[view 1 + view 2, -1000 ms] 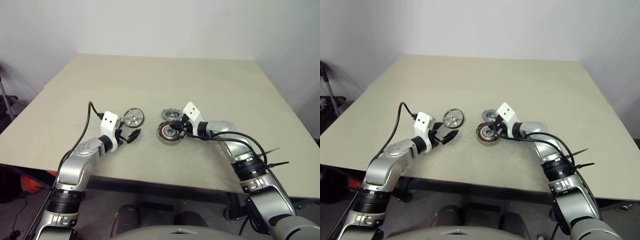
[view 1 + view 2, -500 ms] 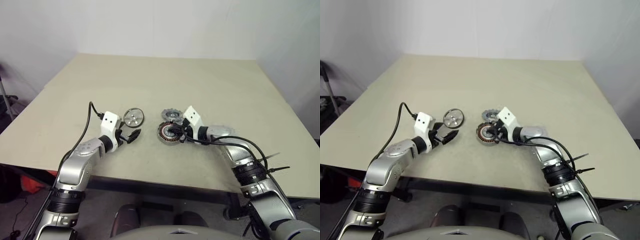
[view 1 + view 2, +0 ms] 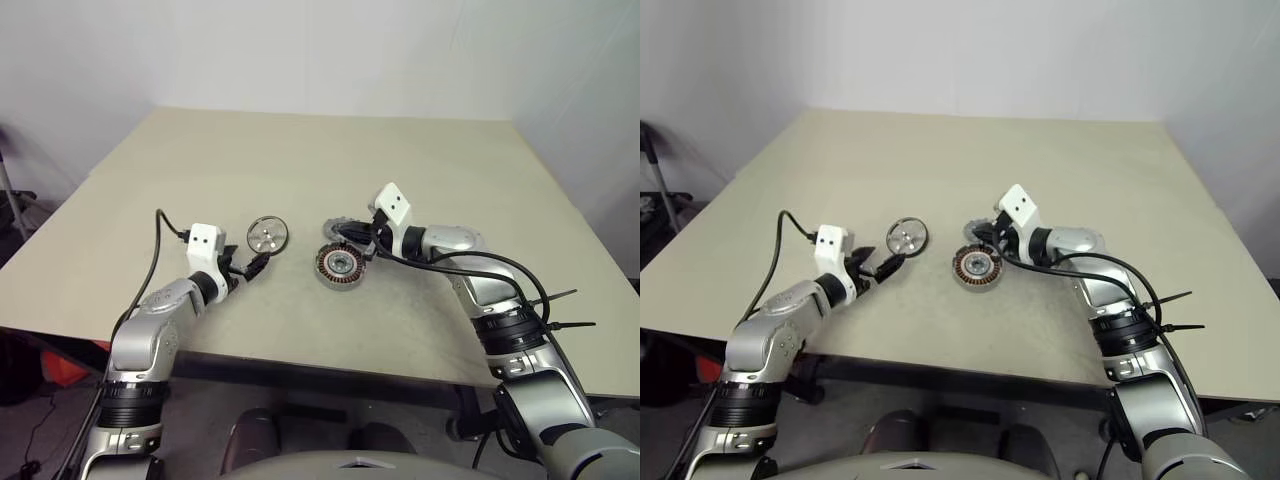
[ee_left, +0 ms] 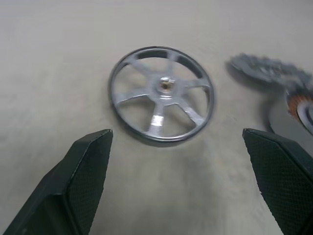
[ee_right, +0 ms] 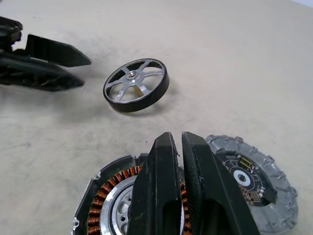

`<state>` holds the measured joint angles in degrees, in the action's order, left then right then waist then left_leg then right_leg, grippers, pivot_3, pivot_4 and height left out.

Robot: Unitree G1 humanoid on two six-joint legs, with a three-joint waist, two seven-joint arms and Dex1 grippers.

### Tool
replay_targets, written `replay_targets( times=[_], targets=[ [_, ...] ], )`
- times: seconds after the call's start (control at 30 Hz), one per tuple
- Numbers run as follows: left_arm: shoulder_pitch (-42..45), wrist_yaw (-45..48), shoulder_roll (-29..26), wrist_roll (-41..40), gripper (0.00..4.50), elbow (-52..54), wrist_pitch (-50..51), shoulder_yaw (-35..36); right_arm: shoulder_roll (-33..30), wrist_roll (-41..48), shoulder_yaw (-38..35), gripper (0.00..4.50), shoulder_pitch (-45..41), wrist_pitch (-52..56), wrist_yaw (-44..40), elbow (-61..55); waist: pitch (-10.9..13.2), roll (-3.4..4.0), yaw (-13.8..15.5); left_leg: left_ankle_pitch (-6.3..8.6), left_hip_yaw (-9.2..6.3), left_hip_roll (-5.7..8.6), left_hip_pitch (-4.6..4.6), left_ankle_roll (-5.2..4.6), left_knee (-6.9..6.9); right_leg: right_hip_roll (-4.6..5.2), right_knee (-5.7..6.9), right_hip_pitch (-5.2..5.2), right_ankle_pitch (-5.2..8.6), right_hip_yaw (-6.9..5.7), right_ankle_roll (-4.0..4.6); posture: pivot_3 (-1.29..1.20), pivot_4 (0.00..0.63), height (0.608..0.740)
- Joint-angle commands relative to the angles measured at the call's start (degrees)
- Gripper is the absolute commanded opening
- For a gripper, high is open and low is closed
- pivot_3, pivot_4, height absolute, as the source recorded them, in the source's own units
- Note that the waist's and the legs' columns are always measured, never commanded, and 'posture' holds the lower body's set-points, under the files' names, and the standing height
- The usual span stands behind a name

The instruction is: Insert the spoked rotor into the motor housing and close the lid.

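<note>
Your left gripper (image 3: 252, 266) is spread wide and grasping nothing, sitting low over the bench (image 3: 300, 160). The spoked rotor (image 3: 266, 234) lies flat just past its fingertips, around 1 o'clock from it in the head view, close but not touching. In the left wrist view the rotor sits right between the lines of the two fingers (image 4: 83, 166), a little ahead of them.

Your right gripper (image 3: 352, 240) is clenched tight with nothing in it, fingers pressed together, hovering over the motor housing (image 3: 339, 267). From the head view the housing is at about 7 o'clock from that gripper, and the lid (image 3: 340, 229) is just at its 10 o'clock, right next to the housing on the far side.

Looks-wise: the rotor is a thin dark ring with silver spokes running to a small hub. The housing is a short silver cup with copper windings round a pale middle, open on top. The lid is a grey disc with a notched rim, lying flat.
</note>
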<state>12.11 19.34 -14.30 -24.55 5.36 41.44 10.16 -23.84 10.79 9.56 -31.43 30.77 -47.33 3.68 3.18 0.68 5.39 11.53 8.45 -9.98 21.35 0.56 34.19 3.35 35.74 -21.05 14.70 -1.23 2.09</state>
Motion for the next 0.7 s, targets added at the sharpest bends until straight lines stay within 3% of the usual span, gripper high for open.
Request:
replay_targets(
  times=[0.03, 0.27, 0.43, 0.7],
  targets=[
    [3.43, -4.62, 2.57, -4.22, 4.5, -4.62, 3.56, 6.49, -0.49, 0.63, -1.38, 0.22, -1.02, -0.01, 0.47, -1.17, 0.0, 0.0, -0.02, 0.0, 0.0, 0.0, -0.01, 0.0, 0.0, 0.0, 0.0, 0.0, 0.0, 0.0, 0.0, 0.0, 0.0, 0.74],
    [7.94, -5.16, 6.15, -10.43, 4.5, -12.49, 7.01, 11.75, -0.71, 0.88, -1.55, 0.22, -1.31, 0.2, 0.81, -1.55, 0.0, 0.0, 0.23, 0.0, -0.01, 0.04, -0.04, 0.0, 0.0, 0.02, -0.01, 0.07, 0.0, -0.01, 0.0, 0.0, 0.0, 0.74],
    [10.67, -5.36, 6.85, -9.68, 4.5, -15.51, 9.62, 9.08, -0.56, 0.94, -1.38, 0.22, -1.37, 0.12, 1.2, -1.98, -0.01, 0.01, 0.65, 0.02, -0.01, 0.08, -0.29, -0.04, 0.0, 0.11, -0.02, 0.39, 0.0, -0.04, -0.01, 0.0, 0.0, 0.74],
    [12.81, -6.78, 10.88, -12.44, 4.5, -15.98, 13.15, 10.5, -0.36, 0.79, -1.2, 0.22, -0.84, -0.16, 1.91, -2.11, -0.01, 0.01, 1.07, -0.01, 0.04, 0.28, -0.16, 0.0, 0.0, 0.53, -0.12, 0.4, -0.04, -0.13, -0.1, 0.0, 0.0, 0.74]
  ],
)
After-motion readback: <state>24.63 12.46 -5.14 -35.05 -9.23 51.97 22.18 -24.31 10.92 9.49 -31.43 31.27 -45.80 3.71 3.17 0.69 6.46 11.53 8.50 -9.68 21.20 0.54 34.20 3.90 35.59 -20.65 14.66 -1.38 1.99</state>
